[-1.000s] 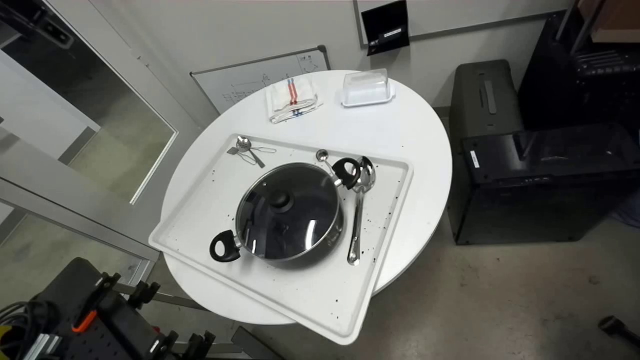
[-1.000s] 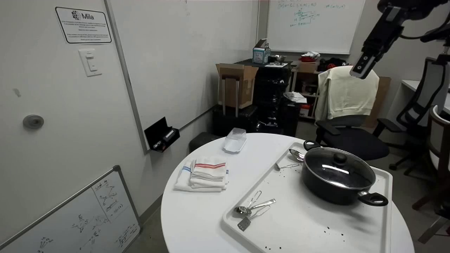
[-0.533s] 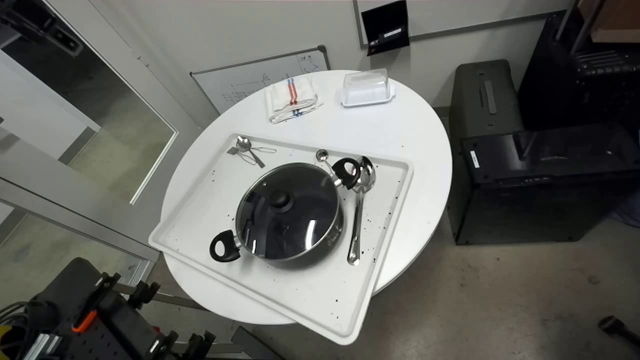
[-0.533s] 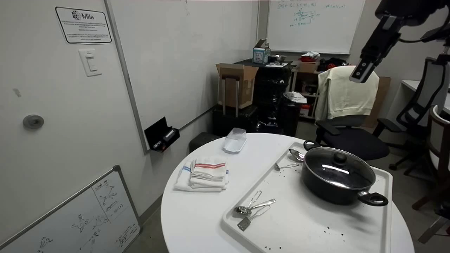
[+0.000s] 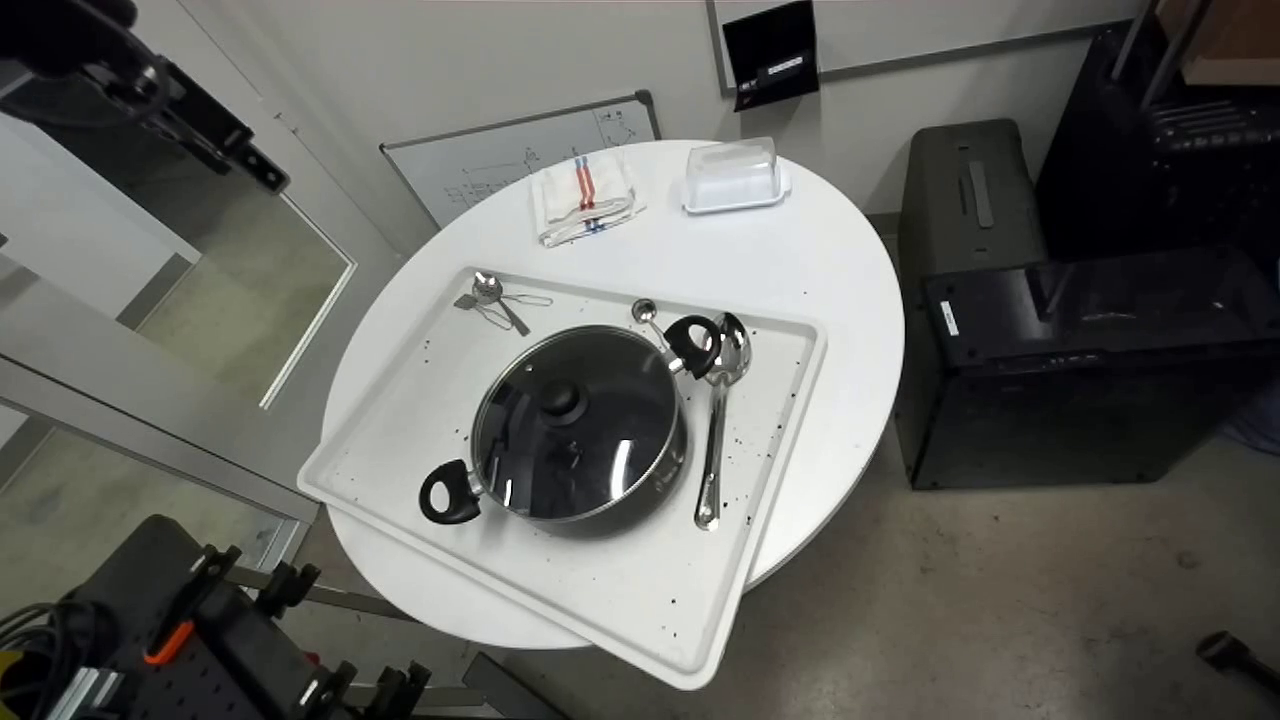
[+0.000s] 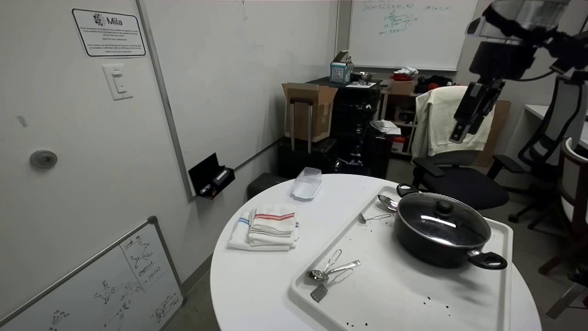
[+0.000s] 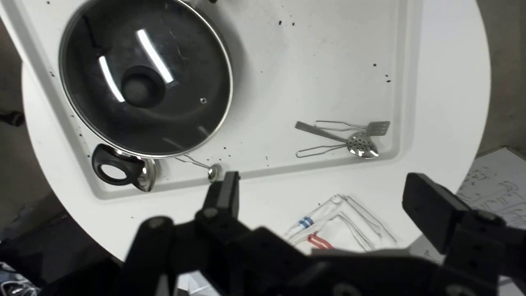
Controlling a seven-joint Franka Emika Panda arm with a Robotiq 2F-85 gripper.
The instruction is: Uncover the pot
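In an exterior view we held our black hand (image 6: pixel 465 132) upper right, fingers apart, the round glass lid (image 6: pixel 448 224) covering the wide black pot (image 6: pixel 427 252) below.

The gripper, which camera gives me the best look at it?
The wrist view: the gripper shows close up there, its two fingers plainly wide apart. Both exterior views show it smaller and aslant, up in the air clear of the pot, the gap between its fingers hard to make out.

Round white table (image 5: pixel 855 290) | pale tray (image 5: pixel 390 420) overhanging its edge | folded striped towels (image 5: pixel 587 193) | clear-covered white dish (image 5: pixel 735 178) near towels
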